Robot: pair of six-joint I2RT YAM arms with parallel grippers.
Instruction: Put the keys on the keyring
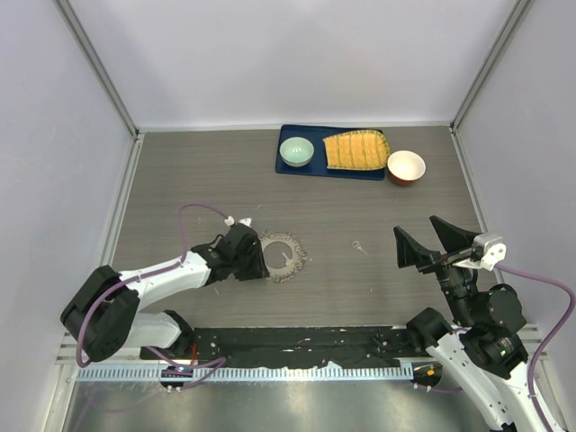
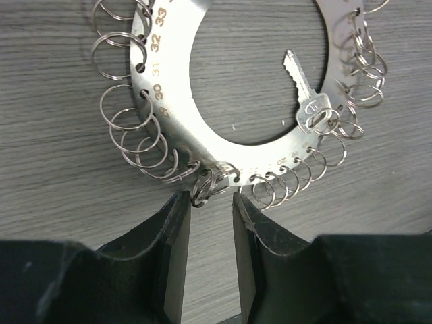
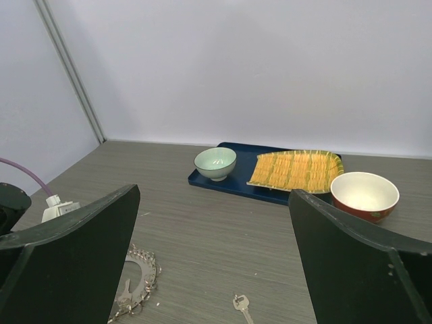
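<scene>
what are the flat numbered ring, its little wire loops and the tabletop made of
The flat grey numbered ring looks like brushed metal: dull sheen, punched holes. Its small wire loops look like polished steel, bright and coiled double. The grey tabletop shows printed-looking wood grain, matte, probably laminate.

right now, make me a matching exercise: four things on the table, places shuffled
1 pale green ceramic bowl
2 red bowl with white inside
3 small loose silver metal key
4 grey metal keyring fringed with small rings

a bare table, right of the dark blue tray
b just ahead of the left gripper
c on the tray's left end
d alone on the table, right of the keyring

Pairs: 1-c, 2-a, 3-d, 4-b
</scene>
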